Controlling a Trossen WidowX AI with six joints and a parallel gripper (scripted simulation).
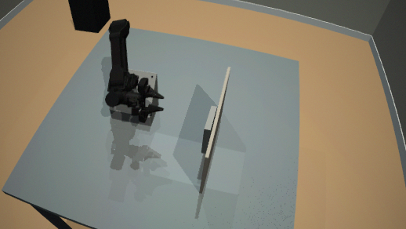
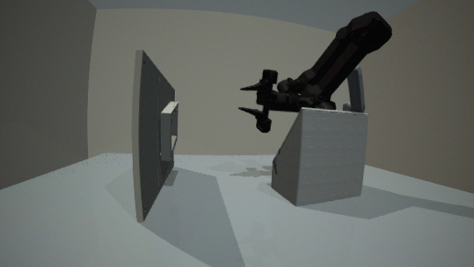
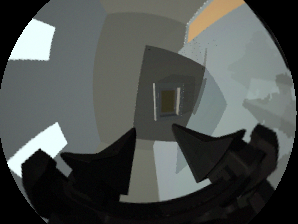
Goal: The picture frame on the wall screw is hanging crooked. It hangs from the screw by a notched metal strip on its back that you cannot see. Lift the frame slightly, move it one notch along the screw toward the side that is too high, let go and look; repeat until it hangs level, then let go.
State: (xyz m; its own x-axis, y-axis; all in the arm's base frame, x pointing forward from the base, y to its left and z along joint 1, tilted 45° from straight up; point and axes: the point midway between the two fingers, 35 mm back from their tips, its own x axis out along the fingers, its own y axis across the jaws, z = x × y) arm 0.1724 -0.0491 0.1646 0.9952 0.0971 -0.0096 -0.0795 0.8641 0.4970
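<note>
You can't make out the screw (image 3: 168, 101); the frame covers it. The top view crops your tabletop (image 1: 266, 118).

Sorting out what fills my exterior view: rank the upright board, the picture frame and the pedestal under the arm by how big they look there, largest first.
1. Pedestal
2. Upright board
3. Picture frame

A plain test room or lab: a robot arm (image 1: 119, 51) (image 2: 350, 57) on a block, facing an upright panel (image 1: 219, 114) (image 2: 151, 133).
</note>
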